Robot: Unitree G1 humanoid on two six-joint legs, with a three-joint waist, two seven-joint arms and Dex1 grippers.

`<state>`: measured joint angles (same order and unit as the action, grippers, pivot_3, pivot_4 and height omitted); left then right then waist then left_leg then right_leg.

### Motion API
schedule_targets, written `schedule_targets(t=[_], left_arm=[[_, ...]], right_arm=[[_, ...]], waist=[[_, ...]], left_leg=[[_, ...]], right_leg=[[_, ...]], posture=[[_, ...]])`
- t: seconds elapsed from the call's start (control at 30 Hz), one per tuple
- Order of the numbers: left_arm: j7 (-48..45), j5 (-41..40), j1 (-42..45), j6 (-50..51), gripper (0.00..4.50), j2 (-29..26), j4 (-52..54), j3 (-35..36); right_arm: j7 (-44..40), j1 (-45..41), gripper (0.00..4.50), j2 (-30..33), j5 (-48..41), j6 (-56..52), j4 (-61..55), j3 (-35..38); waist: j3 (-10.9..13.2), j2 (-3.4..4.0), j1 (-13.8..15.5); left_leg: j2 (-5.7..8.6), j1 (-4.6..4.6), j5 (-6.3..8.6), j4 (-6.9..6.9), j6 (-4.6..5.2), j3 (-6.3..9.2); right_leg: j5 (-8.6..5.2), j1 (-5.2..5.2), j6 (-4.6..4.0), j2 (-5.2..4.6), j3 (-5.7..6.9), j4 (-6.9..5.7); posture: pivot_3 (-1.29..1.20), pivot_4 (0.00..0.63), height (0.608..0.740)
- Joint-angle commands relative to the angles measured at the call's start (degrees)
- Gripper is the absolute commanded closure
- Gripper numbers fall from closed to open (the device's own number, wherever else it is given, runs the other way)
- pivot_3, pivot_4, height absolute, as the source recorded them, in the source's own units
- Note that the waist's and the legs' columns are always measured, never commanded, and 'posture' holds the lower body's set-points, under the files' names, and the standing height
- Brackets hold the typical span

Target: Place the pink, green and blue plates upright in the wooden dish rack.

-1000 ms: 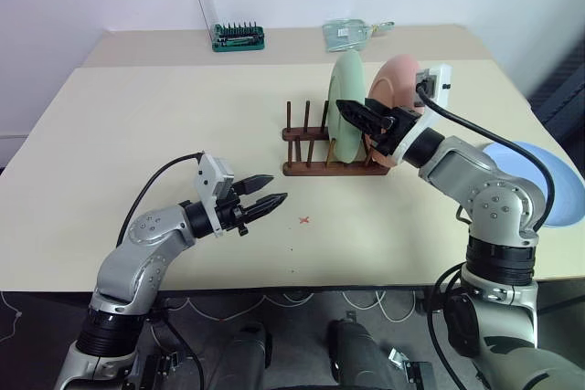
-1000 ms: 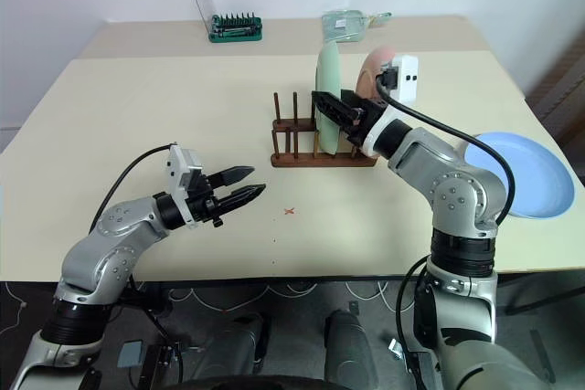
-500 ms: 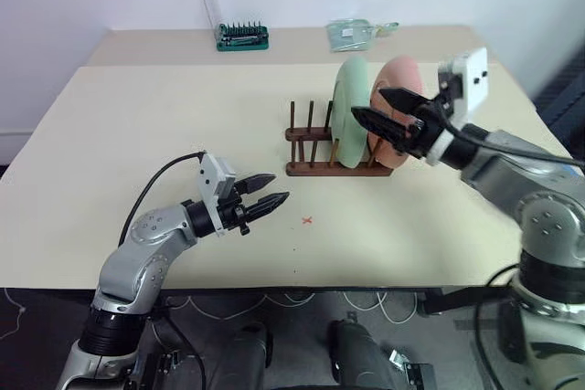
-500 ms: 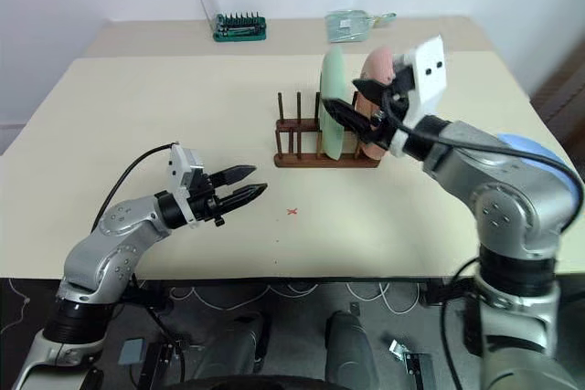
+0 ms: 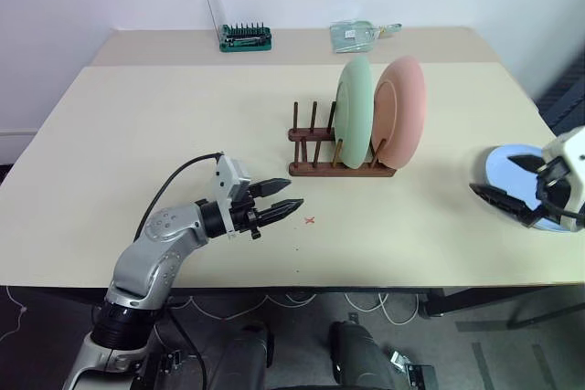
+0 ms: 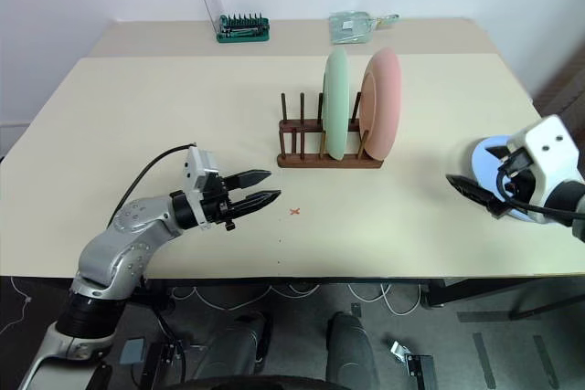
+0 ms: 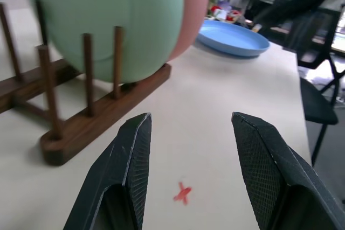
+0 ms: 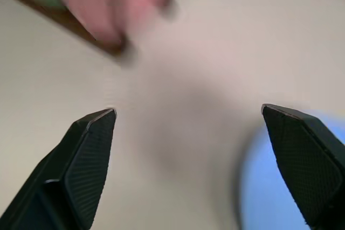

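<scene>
— While the right gripper (image 5: 514,182) hung over the table's right edge with its jaws spread wide and empty, where was the blue plate (image 5: 512,167)?

— Flat on the table (image 5: 164,116), just under and beside those fingers, at about four o'clock from the rack (image 5: 340,167). Nothing was gripped yet.

— And the left gripper (image 5: 282,200)?

— Jaws part open, holding nothing, level above the table near a small red cross (image 5: 309,220), at about seven o'clock from the rack.

— What of the rack itself?

— The green plate (image 5: 354,112) and pink plate (image 5: 402,114) stood upright in it, side by side at its right end, pink outermost. Free pegs were left at the nine o'clock end.

— So the blue plate was the last one. How should it have been picked up?

— As I judged it, by the rim: one finger under the raised edge, one above, closing on the near side where it overhung or could be tipped. A firm pinch would have been wanted, since a matte shallow plate likely swings in a two-finger hold. Then it should have been turned on edge and lowered between the free pegs, clear of the green plate.
</scene>
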<state>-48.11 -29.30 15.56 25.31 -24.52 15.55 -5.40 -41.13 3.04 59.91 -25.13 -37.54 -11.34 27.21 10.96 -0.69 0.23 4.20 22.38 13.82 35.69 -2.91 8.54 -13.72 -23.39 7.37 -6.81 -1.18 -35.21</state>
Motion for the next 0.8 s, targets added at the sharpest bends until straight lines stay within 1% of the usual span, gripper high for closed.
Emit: schedule_targets(t=[0.03, 0.17, 0.23, 0.27, 0.3, 0.33, 0.37, 0.4, 0.43, 0.47, 0.53, 0.67, 0.73, 0.8], left_arm=[[-0.5, 0.0, 0.4, -1.5, 2.06, -0.2, 0.7, 0.8], [-0.7, 0.0, 0.0, -1.5, 2.06, -0.4, 0.9, 1.1], [-0.7, 0.3, -0.6, -2.2, 2.06, -0.5, 0.6, 1.3], [-0.7, 0.4, -0.8, -2.5, 2.06, -0.5, 0.5, 1.3], [-0.6, 0.5, -0.9, -2.8, 2.06, -0.6, 0.3, 1.4], [-0.6, 0.5, -1.0, -3.0, 2.06, -0.6, 0.2, 1.5], [-0.6, 0.5, -1.1, -3.1, 2.06, -0.7, 0.1, 1.5], [-0.7, 0.5, -1.2, -3.3, 2.06, -0.8, 0.1, 1.6], [-0.7, 0.6, -1.4, -3.4, 2.06, -0.9, 0.1, 1.7], [-0.7, 0.5, -1.5, -3.4, 2.06, -1.0, 0.1, 1.8], [-0.7, 0.5, -1.5, -3.5, 2.06, -1.2, 0.0, 1.9], [-0.7, 0.4, -1.1, -3.4, 2.06, -1.3, -0.3, 2.0], [-0.6, 0.5, -0.8, -3.3, 2.06, -1.2, -0.5, 1.9], [-0.7, 0.5, -0.5, -3.3, 2.06, -1.1, -0.7, 1.7]], right_arm=[[2.9, -1.1, 0.07, 0.2, 6.9, 3.9, 6.2, -3.4], [4.7, -3.6, 0.07, -0.5, 12.3, 7.7, 13.9, -8.0], [6.8, -6.6, 0.07, -1.8, 15.3, 10.0, 20.6, -11.0], [7.5, -8.0, 0.58, -2.4, 15.9, 10.5, 23.2, -11.7], [7.9, -8.7, 0.87, -2.6, 17.1, 11.5, 25.2, -12.7], [7.9, -8.9, 1.44, -2.6, 18.1, 12.5, 26.1, -13.3], [7.8, -9.0, 1.87, -2.5, 18.9, 13.4, 26.7, -13.8], [7.9, -9.0, 2.32, -2.5, 19.4, 14.3, 26.6, -13.8], [7.7, -9.4, 2.92, -2.7, 18.9, 14.2, 25.5, -13.3], [7.6, -9.7, 3.41, -2.9, 18.5, 14.1, 24.7, -12.8], [7.5, -10.0, 4.44, -2.1, 18.8, 14.0, 20.9, -12.1], [7.0, -12.6, 4.48, -1.6, 16.6, 13.8, 14.4, -8.9], [9.5, -19.9, 4.48, -1.2, 15.8, 15.9, 10.8, -6.5], [11.0, -26.7, 4.48, -2.2, 14.1, 17.1, 7.4, -5.8]], waist=[[0.0, 0.00, 0.0], [0.0, 0.01, 0.2], [0.0, 0.00, 0.0], [0.0, 0.00, 0.0], [0.0, 0.01, 0.0], [0.0, 0.03, 0.0], [0.0, 0.02, 0.0], [0.0, 0.01, 0.0], [0.0, 0.01, 0.1], [0.0, 0.02, 0.2], [0.0, 0.06, 0.2], [0.0, 0.08, 0.0], [0.0, 0.19, -0.4], [0.1, 0.59, -1.0]], left_leg=[[-0.04, 0.00, 0.00, -0.01, 0.00, -0.11], [-0.05, 0.03, 0.00, 0.02, 0.01, -0.23], [-0.05, 0.02, 0.00, 0.03, 0.01, -0.24], [-0.06, 0.01, 0.00, 0.04, 0.01, -0.26], [-0.06, 0.01, 0.00, 0.05, 0.01, -0.27], [-0.06, -0.01, 0.00, 0.04, 0.01, -0.28], [-0.06, -0.02, 0.01, 0.04, 0.02, -0.29], [-0.06, -0.02, 0.01, 0.05, 0.02, -0.29], [-0.05, -0.02, 0.01, 0.07, 0.02, -0.29], [-0.05, -0.01, 0.01, 0.08, 0.03, -0.29], [-0.05, 0.01, 0.03, 0.13, 0.06, -0.29], [-0.05, 0.01, 0.05, 0.15, 0.09, -0.31], [-0.06, 0.01, 0.05, 0.16, 0.09, -0.31], [-0.04, 0.04, 0.05, 0.23, 0.09, -0.39]], right_leg=[[0.00, 0.00, 0.00, 0.00, 0.00, 0.00], [0.01, 0.00, 0.02, -0.01, -0.05, 0.01], [0.01, 0.01, 0.02, -0.01, -0.07, 0.01], [0.02, 0.01, 0.01, -0.01, -0.08, 0.01], [0.02, 0.01, 0.01, -0.01, -0.09, 0.01], [0.02, 0.02, 0.02, -0.01, -0.09, 0.00], [0.02, 0.03, 0.02, -0.01, -0.11, 0.00], [0.02, 0.03, 0.02, -0.01, -0.10, 0.00], [0.02, 0.05, 0.02, -0.01, -0.10, 0.00], [0.02, 0.05, 0.03, -0.01, -0.11, 0.01], [0.03, 0.05, 0.05, -0.01, -0.12, 0.01], [0.11, 0.03, 0.19, 0.00, -0.13, 0.00], [0.12, 0.03, 0.20, 0.00, -0.14, -0.02], [0.18, 0.00, 0.31, -0.01, -0.22, -0.02]], posture=[[0.00, 0.150, 0.740], [0.00, 0.150, 0.740], [0.00, 0.150, 0.740], [0.00, 0.150, 0.740], [0.00, 0.150, 0.740], [0.00, 0.150, 0.740], [0.00, 0.150, 0.740], [0.00, 0.150, 0.740], [0.00, 0.150, 0.740], [0.00, 0.150, 0.740], [0.00, 0.150, 0.740], [0.00, 0.150, 0.740], [0.00, 0.150, 0.740], [0.00, 0.150, 0.740]])
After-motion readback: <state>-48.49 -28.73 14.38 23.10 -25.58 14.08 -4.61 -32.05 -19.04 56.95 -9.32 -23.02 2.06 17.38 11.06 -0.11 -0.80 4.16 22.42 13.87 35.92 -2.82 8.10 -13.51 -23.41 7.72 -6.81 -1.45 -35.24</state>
